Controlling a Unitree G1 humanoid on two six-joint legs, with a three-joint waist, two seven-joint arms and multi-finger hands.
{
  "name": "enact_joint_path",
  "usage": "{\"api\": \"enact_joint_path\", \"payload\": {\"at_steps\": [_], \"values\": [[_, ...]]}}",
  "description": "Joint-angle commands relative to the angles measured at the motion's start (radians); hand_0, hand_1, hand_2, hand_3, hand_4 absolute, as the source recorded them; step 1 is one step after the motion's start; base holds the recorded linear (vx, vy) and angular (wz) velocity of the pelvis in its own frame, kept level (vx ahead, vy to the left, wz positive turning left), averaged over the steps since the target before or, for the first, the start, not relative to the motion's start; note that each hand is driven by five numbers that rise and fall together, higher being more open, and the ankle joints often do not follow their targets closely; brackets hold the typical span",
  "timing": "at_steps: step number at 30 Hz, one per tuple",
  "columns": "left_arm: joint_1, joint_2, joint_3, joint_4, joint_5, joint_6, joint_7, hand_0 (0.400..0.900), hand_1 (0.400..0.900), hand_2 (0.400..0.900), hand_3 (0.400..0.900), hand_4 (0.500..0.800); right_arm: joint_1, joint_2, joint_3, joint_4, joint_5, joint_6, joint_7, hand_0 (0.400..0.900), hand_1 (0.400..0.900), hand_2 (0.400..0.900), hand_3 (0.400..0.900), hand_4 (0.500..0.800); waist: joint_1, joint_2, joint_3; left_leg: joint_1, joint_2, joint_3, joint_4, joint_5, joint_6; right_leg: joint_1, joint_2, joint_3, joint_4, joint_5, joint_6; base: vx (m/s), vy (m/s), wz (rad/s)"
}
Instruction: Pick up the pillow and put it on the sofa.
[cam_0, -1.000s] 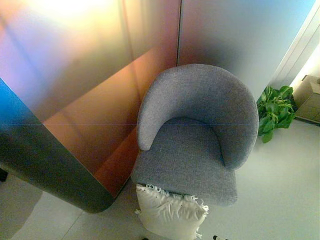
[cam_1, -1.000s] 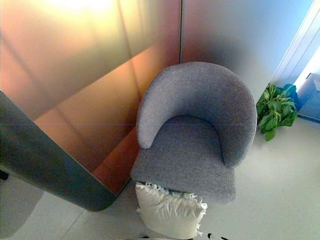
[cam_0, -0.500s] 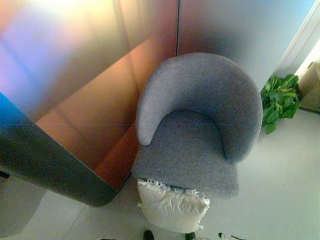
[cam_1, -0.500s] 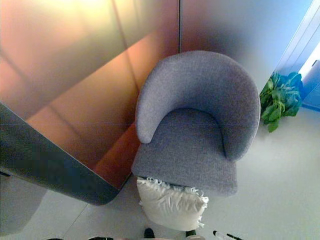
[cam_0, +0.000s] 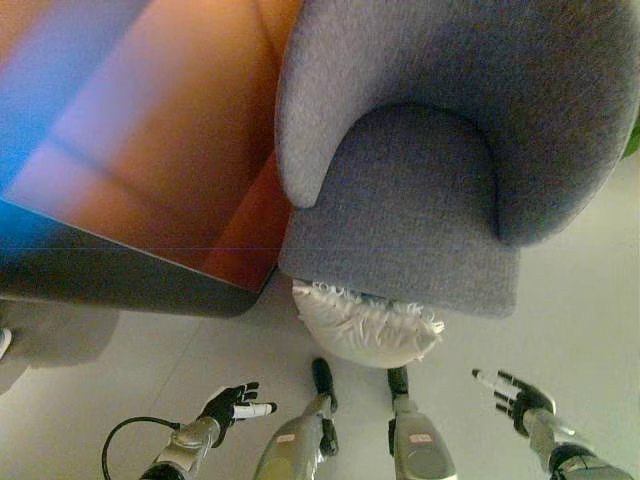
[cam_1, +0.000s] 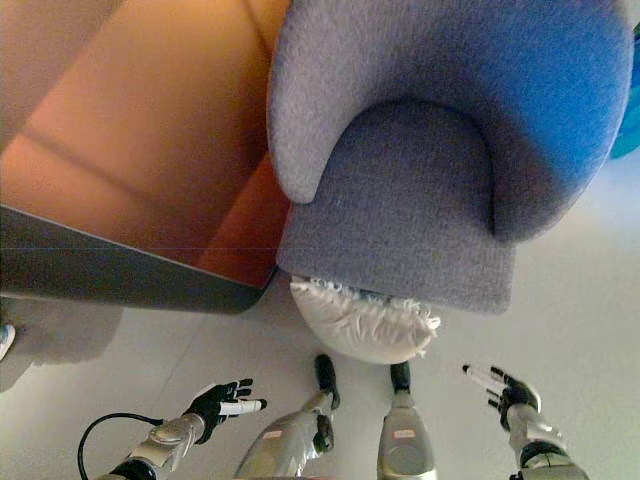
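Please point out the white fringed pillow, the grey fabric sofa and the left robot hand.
White fringed pillow (cam_0: 368, 330): left eye view, on its upper fringed face.
Grey fabric sofa (cam_0: 415, 220): left eye view, on the seat cushion.
Left robot hand (cam_0: 232, 403): left eye view, on the dark palm.

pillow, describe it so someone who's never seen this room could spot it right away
Find the grey sofa, a round-backed seat that fills the upper part of the view. The pillow lies on the pale floor against the sofa's front edge, partly tucked under it. It is the only white, soft thing there, with a fringe of tassels along its top edge.
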Motion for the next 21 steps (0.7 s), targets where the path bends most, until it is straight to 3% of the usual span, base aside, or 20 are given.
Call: {"api": "enact_joint_path", "payload": {"at_steps": [1,9,21], "values": [[0.001,0.055,-0.026,0.007,-0.067,-0.029,-0.004,0.9,0.9,0.9,0.9,0.8,-0.038,-0.076,-0.016,-0.004,0.069,-0.046,-0.003,0.9,0.9,0.9,0.9,0.8,0.019,-0.017,0.009,-0.029,-0.072,-0.042,0.082,-0.125,-0.048,-0.116,-0.018,-0.032,0.162,-0.087,0.012,-0.12,0.01,0.13],[-0.017,0.076,-0.07,-0.08,-0.17,-0.06,0.01,0.9,0.9,0.9,0.9,0.8,-0.173,-0.182,0.004,-0.031,0.171,-0.053,0.062,0.9,0.9,0.9,0.9,0.8,0.049,0.025,0.074,-0.162,-0.097,-0.098,0.126,-0.104,-0.048,-0.255,-0.01,-0.035,0.219,-0.081,-0.003,-0.09,0.017,0.08],[-0.029,0.065,-0.124,-0.211,-0.266,-0.102,0.072,0.9,0.9,0.9,0.9,0.8,-0.371,-0.261,0.077,-0.068,0.185,-0.039,0.092,0.9,0.9,0.9,0.9,0.8,0.077,0.101,0.101,-0.324,-0.118,-0.094,0.206,-0.092,-0.055,-0.437,-0.031,-0.063,0.345,-0.11,-0.015,-0.04,0.055,0.04]]}}
